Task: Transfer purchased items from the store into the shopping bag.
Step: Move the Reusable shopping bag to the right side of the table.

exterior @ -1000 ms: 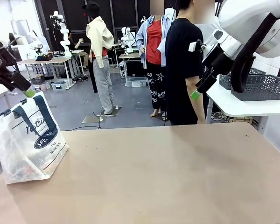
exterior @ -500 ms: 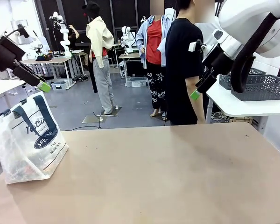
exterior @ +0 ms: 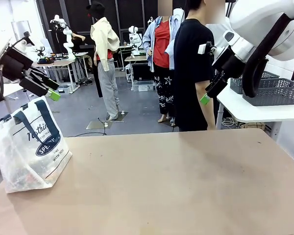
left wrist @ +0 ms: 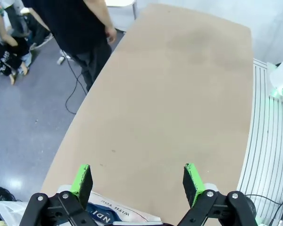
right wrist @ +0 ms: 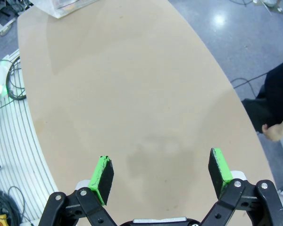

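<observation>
Shopping bag (exterior: 32,147) standing upright at the left end of the table (exterior: 176,186), translucent whitish plastic, navy strap handles up, navy oval logo facing the camera. Something small and indistinct lying at the bottom of it, too blurred to name.

Left pincer (exterior: 50,89) raised in the air just above and behind the bag, spread wide, nothing between the green pads. From the left wrist view, same pincer (left wrist: 137,181) spread over the table edge, a strip of the bag (left wrist: 111,217) with its navy print peeking in at the bottom between the fingers.

Right pincer (exterior: 207,96) high at the far right, spread, gripping nothing. From the right wrist view, pincer (right wrist: 162,173) wide apart above bare tabletop.

Person in black (exterior: 192,68) standing at the far side, arm hanging down. Grey basket (exterior: 277,90) on a white side table to the right.
</observation>
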You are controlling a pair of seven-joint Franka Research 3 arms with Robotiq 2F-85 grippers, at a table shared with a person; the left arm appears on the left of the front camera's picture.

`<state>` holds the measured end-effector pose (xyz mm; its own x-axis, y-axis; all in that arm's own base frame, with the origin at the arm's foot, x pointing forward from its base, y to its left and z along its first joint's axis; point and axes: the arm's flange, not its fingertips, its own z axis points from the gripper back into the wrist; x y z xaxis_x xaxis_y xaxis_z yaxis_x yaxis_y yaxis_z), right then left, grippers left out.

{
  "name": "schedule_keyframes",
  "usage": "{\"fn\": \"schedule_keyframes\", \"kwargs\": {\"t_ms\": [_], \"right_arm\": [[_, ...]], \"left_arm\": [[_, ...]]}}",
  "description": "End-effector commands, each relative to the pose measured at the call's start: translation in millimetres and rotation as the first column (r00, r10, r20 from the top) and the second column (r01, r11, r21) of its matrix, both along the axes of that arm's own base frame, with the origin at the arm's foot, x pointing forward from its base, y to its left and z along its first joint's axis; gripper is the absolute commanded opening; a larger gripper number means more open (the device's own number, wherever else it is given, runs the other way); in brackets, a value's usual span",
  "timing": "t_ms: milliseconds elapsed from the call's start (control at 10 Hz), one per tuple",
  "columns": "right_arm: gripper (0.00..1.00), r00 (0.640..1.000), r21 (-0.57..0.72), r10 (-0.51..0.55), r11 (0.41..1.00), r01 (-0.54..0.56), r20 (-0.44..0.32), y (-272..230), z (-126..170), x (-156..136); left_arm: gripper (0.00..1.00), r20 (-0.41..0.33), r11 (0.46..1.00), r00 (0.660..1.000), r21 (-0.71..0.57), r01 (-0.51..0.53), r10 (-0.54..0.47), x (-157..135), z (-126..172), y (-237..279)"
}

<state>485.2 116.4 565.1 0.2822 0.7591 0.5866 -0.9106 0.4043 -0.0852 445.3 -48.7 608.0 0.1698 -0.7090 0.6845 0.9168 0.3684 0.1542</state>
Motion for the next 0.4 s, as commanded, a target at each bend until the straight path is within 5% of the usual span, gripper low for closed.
{"fn": "schedule_keyframes", "kwargs": {"t_ms": [0, 300], "right_arm": [[1.00, 1.000, -0.014, -0.008, 1.000, 0.007, -0.018, 1.3, 2.3, -0.9], [1.00, 1.000, -0.014, -0.008, 1.000, 0.007, -0.018, 1.3, 2.3, -0.9]], "left_arm": [[1.00, -0.006, 1.000, 1.000, -0.007, 0.003, -0.003, -1.7, 1.8, -2.0], [1.00, -0.006, 1.000, 1.000, -0.007, 0.003, -0.003, -1.7, 1.8, -2.0]]}}
